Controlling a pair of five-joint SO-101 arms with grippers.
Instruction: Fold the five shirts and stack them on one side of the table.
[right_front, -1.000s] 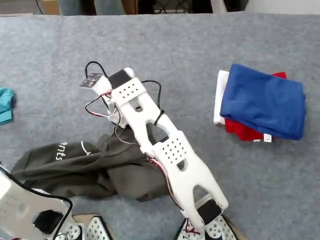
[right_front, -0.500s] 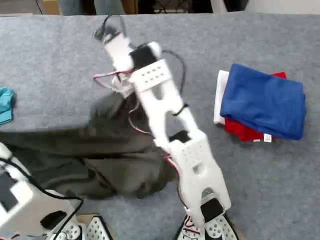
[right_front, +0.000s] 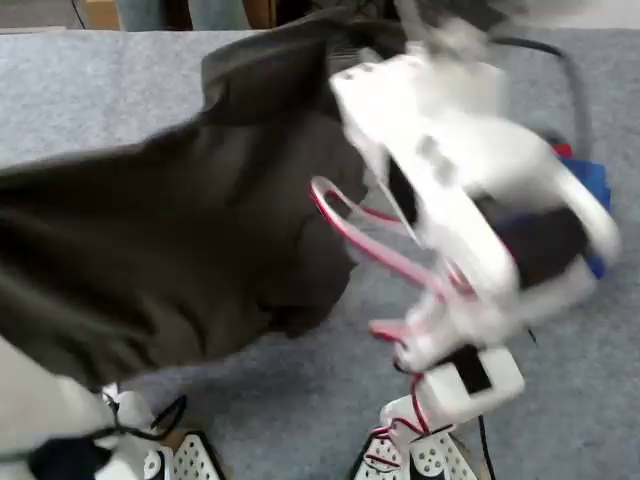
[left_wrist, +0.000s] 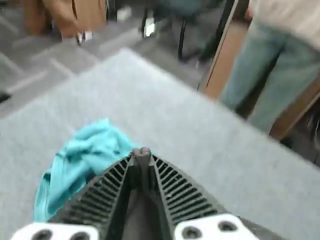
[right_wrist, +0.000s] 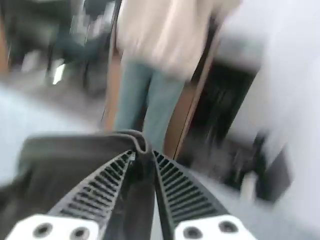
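Observation:
A dark olive shirt (right_front: 170, 230) hangs lifted off the table, spread wide across the left and middle of the high view. My right arm (right_front: 470, 200) is raised high over the table's right half, holding the shirt's upper edge. In the right wrist view the right gripper (right_wrist: 141, 150) is shut on a fold of the dark shirt (right_wrist: 65, 155). The left gripper (left_wrist: 142, 155) is also shut, with dark cloth (left_wrist: 142, 215) pinched between its fingers. A teal shirt (left_wrist: 85, 165) lies crumpled on the grey table below the left gripper.
A folded blue shirt (right_front: 598, 185) with a red one (right_front: 566, 150) under it lies at the table's right side, mostly behind the right arm. The arm bases (right_front: 420, 455) stand at the near edge. Grey carpet-like table surface (right_front: 100, 80) shows at the far left.
Both arms have swung upward, pulling the dark shirt off the table and spreading it in the air. The right arm rose from the table's middle to high over the right side.

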